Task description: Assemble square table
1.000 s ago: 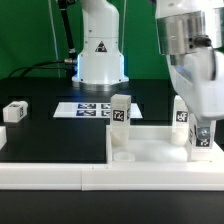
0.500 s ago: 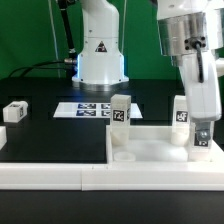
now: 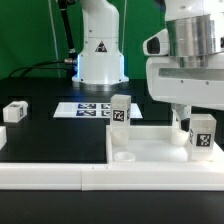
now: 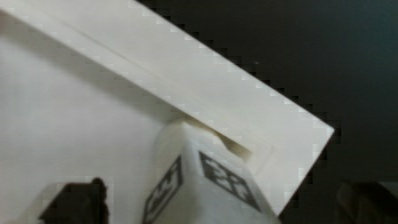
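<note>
Looking at the exterior view, I see the tabletop of the square table lying flat on the dark surface, in the exterior view's right half and just behind the long white border wall. The first leg stands upright at the far corner of the tabletop on the exterior view's left, with its tag turned to the camera. The second leg stands upright at the near corner on the exterior view's right. The big white wrist of the arm hangs right above this leg and a little behind it, so the leg is the part nearest to the hand. The third leg lies alone on the surface, far to the exterior view's left and well apart from the tabletop. The marker board lies flat in front of the robot base.

In the wrist view the hand is spread. I see its two dark fingers far from each other, and the tagged top of the second leg is between them, closer to one finger than to the other. I cannot tell if that finger touches the leg. Under the leg there is white plastic, and beyond its edge the dark surface.
</note>
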Tool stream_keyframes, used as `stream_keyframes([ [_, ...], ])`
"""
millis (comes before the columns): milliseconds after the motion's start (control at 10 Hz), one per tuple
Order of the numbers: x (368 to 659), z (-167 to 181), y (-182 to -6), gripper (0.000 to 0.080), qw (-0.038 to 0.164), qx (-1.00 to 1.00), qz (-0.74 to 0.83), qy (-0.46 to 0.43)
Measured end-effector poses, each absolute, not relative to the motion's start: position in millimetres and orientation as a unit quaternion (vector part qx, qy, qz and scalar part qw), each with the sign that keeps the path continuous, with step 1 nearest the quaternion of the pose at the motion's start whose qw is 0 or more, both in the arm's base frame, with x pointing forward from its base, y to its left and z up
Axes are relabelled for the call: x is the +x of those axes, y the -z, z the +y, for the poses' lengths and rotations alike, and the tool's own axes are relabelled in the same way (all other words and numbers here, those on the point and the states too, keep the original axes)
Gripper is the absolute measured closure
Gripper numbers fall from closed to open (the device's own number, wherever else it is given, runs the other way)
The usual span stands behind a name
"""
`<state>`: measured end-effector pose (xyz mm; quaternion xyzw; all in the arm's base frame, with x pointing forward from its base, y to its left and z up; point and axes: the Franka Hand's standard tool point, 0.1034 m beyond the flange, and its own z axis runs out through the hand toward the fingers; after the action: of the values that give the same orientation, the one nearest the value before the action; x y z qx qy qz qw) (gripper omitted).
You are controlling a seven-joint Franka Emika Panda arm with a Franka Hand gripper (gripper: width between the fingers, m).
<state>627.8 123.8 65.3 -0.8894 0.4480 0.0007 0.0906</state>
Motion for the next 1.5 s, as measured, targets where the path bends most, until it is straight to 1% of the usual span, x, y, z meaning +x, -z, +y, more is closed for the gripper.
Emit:
stream_keyframes([
  [100, 627.9, 123.3, -65.3, 0.0151, 0.088, -0.907, 0.413, 0.004],
  [200, 628.2, 122.2, -67.1, 0.0151, 0.077, -0.942, 0.326, 0.014],
  [300, 628.6, 121.6, -69.5, 0.0151, 0.072, -0.964, 0.255, 0.022],
  [500, 626.5, 121.2, -68.3, 0.0151, 0.065, -0.987, 0.146, 0.027],
  [700, 628.5, 117.3, -68.2, 0.0151, 0.062, -0.993, 0.098, 0.038],
  [800, 628.6, 117.1, -68.1, 0.0151, 0.062, -0.992, 0.1, 0.038],
  [900, 628.5, 117.0, -67.9, 0.0272, 0.062, -0.991, 0.117, 0.037],
  [1000, 628.6, 116.7, -67.8, 0.0411, 0.062, -0.99, 0.118, 0.037],
  [1100, 628.5, 116.7, -67.7, 0.0411, 0.063, -0.989, 0.131, 0.036],
  [1200, 628.6, 116.0, -67.7, 0.051, 0.065, -0.98, 0.185, 0.032],
  [1500, 628.9, 114.9, -67.8, 0.051, 0.067, -0.958, 0.279, 0.026],
])
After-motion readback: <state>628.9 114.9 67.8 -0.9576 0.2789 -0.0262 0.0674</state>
